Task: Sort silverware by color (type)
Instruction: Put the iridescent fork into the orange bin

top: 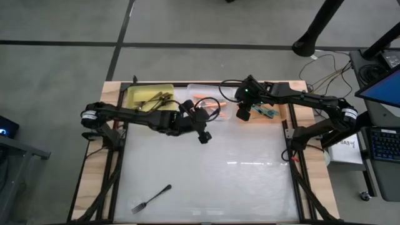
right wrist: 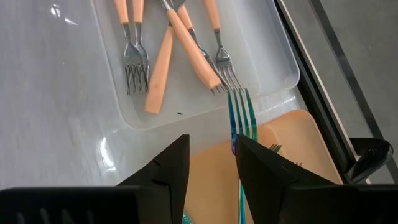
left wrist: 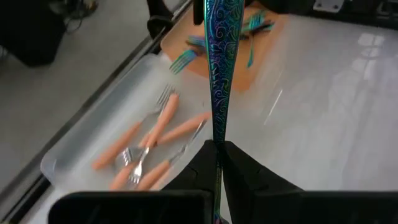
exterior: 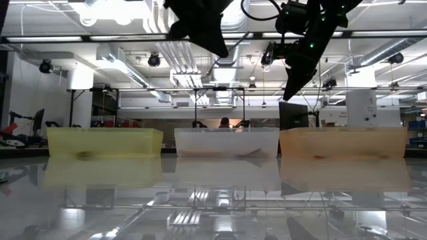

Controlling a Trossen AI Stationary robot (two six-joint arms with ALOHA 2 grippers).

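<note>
The left tool (left wrist: 219,149) is clamped on a teal-blue fork (left wrist: 219,68), held above the clear tray (left wrist: 68,155) of orange forks (left wrist: 163,127). It looks light, stiff and slick; mid-handle suits best. The right tool (right wrist: 211,155), fingers apart, hovers beside that tray.

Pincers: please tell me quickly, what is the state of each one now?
Left pincer: shut on a slim iridescent teal-blue patterned fork, above the clear tray.
Right pincer: open; a teal-blue metal fork sits beyond its fingers, not clamped.
</note>
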